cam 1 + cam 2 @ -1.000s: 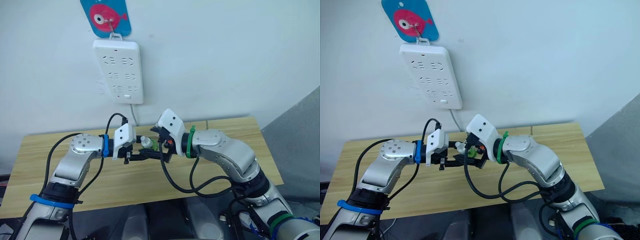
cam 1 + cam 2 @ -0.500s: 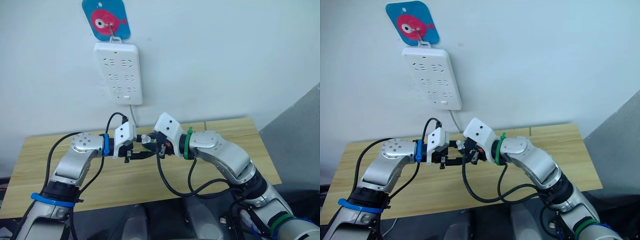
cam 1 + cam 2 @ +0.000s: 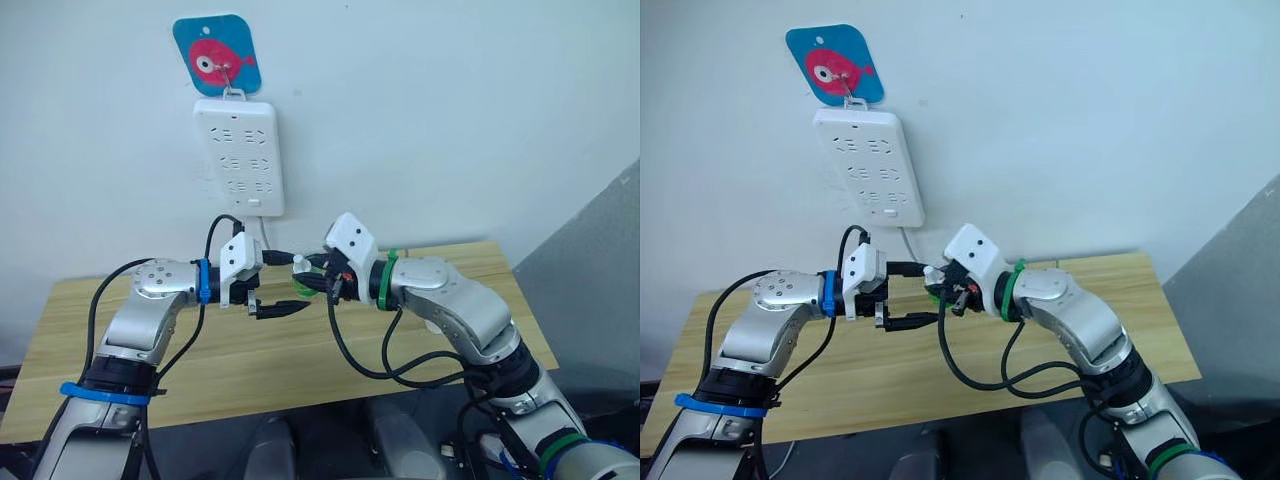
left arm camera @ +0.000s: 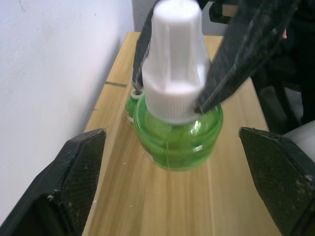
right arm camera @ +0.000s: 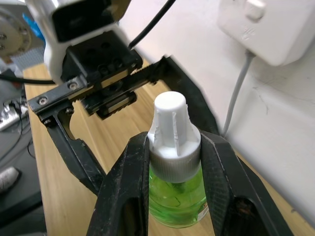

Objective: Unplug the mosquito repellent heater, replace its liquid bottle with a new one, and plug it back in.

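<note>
Above a pale wooden table point(image 3: 330, 350), a green liquid bottle with a white cap point(image 5: 176, 162) sits between the right gripper point(image 5: 174, 162) fingers, facing the spread left gripper point(image 3: 283, 283), below a wall-mounted white power strip point(image 3: 241, 155).

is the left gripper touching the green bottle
Apart. In the left wrist view the left gripper is open, with wood showing either side of the bottle; the right gripper clamps its white cap.

A long wooden table point(image 3: 420, 345) stands against a plain white wall point(image 3: 450, 110). A white power strip point(image 3: 243, 157) hangs on the wall under a blue card with a pink fish point(image 3: 217, 56).
</note>
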Motion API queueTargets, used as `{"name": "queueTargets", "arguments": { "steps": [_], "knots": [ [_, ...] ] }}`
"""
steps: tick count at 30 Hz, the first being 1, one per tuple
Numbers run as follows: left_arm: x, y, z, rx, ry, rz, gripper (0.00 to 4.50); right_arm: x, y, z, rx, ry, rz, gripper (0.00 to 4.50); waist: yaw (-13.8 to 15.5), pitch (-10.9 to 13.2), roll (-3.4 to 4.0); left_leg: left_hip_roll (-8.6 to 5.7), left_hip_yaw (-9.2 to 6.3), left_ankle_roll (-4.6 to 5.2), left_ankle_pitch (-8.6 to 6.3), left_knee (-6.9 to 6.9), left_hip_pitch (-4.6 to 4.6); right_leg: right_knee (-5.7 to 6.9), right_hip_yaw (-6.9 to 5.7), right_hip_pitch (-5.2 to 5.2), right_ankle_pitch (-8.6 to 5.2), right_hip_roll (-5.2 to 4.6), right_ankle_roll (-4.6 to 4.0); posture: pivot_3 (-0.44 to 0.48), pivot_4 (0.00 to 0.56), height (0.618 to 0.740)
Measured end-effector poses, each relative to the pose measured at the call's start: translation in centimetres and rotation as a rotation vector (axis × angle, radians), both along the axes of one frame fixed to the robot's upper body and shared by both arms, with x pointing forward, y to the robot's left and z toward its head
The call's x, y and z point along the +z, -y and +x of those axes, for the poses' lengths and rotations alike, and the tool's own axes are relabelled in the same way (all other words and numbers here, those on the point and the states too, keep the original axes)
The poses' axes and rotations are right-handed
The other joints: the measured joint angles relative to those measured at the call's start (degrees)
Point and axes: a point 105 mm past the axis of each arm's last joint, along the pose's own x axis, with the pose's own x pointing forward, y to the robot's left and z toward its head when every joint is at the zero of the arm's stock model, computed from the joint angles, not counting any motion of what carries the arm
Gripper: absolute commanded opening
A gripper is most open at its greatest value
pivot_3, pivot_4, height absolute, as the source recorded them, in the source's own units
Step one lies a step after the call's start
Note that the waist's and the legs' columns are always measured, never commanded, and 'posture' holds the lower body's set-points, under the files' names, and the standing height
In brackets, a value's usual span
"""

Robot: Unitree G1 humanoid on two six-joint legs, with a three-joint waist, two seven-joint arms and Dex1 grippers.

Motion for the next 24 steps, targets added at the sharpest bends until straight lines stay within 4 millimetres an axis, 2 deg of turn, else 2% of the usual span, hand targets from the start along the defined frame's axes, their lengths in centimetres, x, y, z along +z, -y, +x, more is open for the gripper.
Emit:
{"name": "queueTargets", "arguments": {
  "steps": [11, 18, 24],
  "knots": [
    [2.8, 2.5, -1.4, -0.054, -0.123, -0.187, 4.50, 1.6, 1.9, -1.1, 0.090, -0.043, 0.117, 1.08, -0.8, -1.2, 0.00, 0.06, -0.05, 0.01, 0.00, 0.06, 0.09, 0.18, 0.02, 0.04, -0.01, 0.27, 0.00, -0.153, 0.114, 0.736],
    [2.6, 2.3, -1.6, -0.069, -0.128, -0.152, 4.50, 2.2, 1.5, -2.3, 0.175, -0.060, 0.144, 1.08, -0.9, -1.5, 0.01, 0.08, -0.04, 0.01, 0.00, 0.07, 0.18, 0.29, 0.04, 0.09, -0.03, 0.34, -0.03, -0.151, 0.109, 0.736],
    [1.7, 2.0, -2.0, -0.099, -0.165, -0.089, 4.50, 2.2, 1.8, -2.5, 0.196, -0.064, 0.137, 1.08, -0.8, -1.6, 0.02, 0.07, -0.05, 0.01, 0.00, 0.09, 0.18, 0.29, 0.04, 0.10, -0.03, 0.34, -0.03, -0.151, 0.109, 0.736]
  ]
}}
